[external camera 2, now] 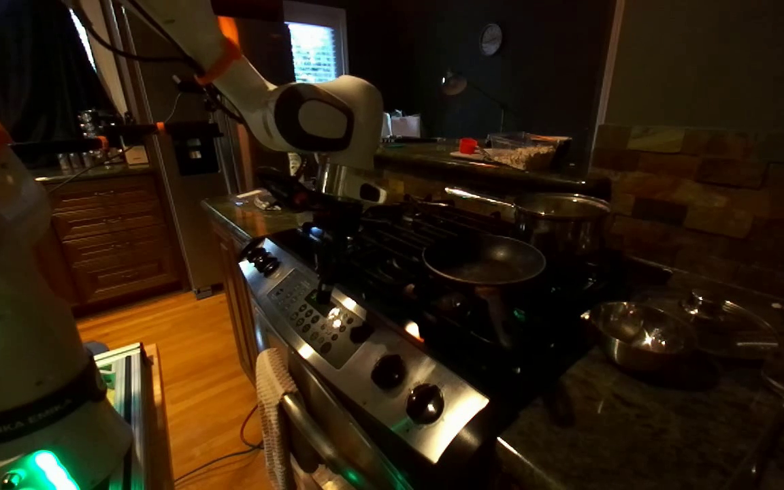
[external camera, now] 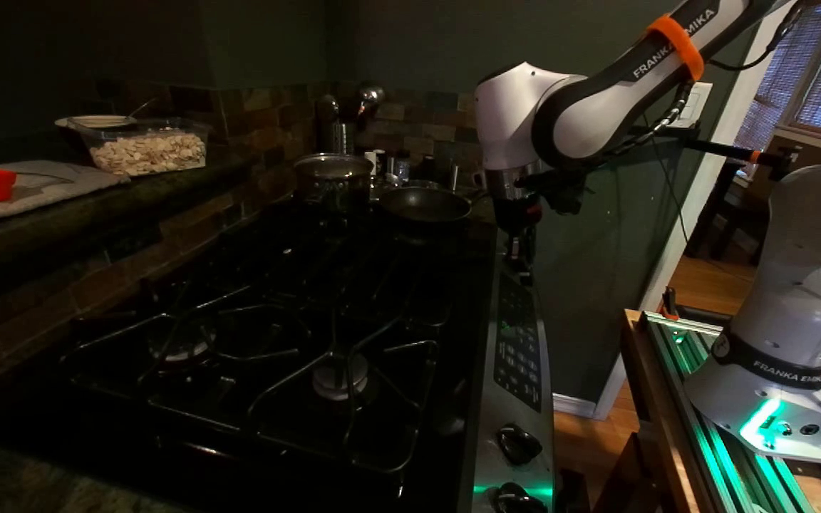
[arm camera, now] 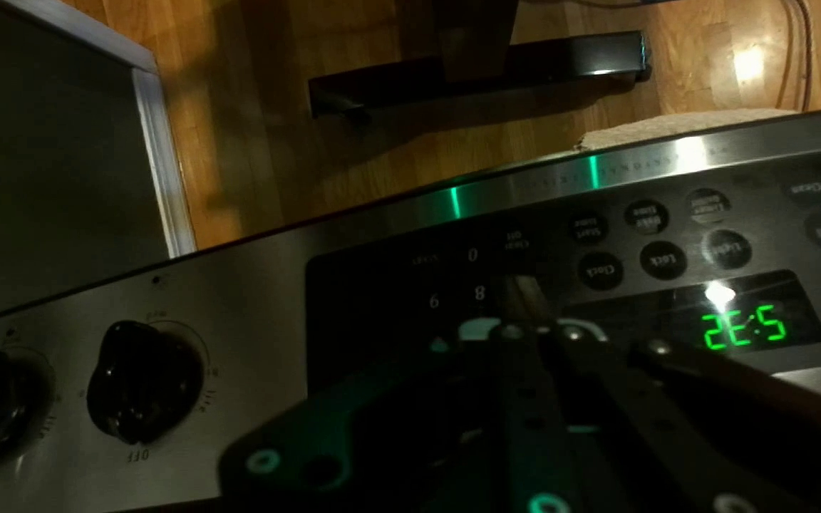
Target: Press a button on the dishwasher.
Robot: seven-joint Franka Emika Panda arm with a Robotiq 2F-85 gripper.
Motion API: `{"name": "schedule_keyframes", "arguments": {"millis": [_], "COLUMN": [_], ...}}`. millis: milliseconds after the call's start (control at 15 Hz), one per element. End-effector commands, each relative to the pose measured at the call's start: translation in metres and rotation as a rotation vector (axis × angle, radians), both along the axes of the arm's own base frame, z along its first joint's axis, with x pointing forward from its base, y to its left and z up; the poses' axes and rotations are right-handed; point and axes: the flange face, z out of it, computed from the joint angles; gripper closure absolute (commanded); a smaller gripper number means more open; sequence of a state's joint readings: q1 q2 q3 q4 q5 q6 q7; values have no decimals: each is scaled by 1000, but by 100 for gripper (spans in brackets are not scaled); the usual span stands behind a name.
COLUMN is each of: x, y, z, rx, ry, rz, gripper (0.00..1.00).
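The appliance looks like a range with burner grates on top. Its silver-grey control strip (external camera: 485, 434) shows in both exterior views (external camera 2: 426, 371) and the wrist view (arm camera: 254, 299). The strip bears a dark keypad (external camera: 517, 349), also seen in an exterior view (external camera 2: 307, 318) and the wrist view (arm camera: 364, 306). A green lit display (arm camera: 742, 328) sits beside the keypad. My gripper (arm camera: 524, 299) points down at the keypad with its fingertips together and empty, also in both exterior views (external camera: 520, 271) (external camera 2: 324, 292). The tips hide keys between the 8 and the Clock button. I cannot tell whether they touch.
Black knobs (arm camera: 143, 381) stand out from the strip. Burner grates (external camera: 339, 427), a frying pan (external camera 2: 484, 260) and a pot (external camera 2: 562, 214) are behind it. A towel (external camera 2: 275, 408) hangs on the front handle (external camera 2: 317, 435). A dark wall (external camera: 589, 306) is at one end.
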State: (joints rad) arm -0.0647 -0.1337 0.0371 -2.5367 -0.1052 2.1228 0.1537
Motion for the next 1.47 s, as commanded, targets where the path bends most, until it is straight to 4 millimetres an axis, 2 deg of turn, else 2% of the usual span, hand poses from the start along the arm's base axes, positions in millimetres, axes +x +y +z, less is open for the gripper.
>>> {"name": "schedule_keyframes", "arguments": {"millis": [0,400,800,1400], "x": [12,22,23,31], "y": [0,-2,-5,-4], "z": [-10,-22,-33,-38], "rx": [23,6,-11,-19], "ry": [-27,-46,-1,-29], "rz": [-15,-11,-13,-27], "gripper": [100,100,100,100]}}
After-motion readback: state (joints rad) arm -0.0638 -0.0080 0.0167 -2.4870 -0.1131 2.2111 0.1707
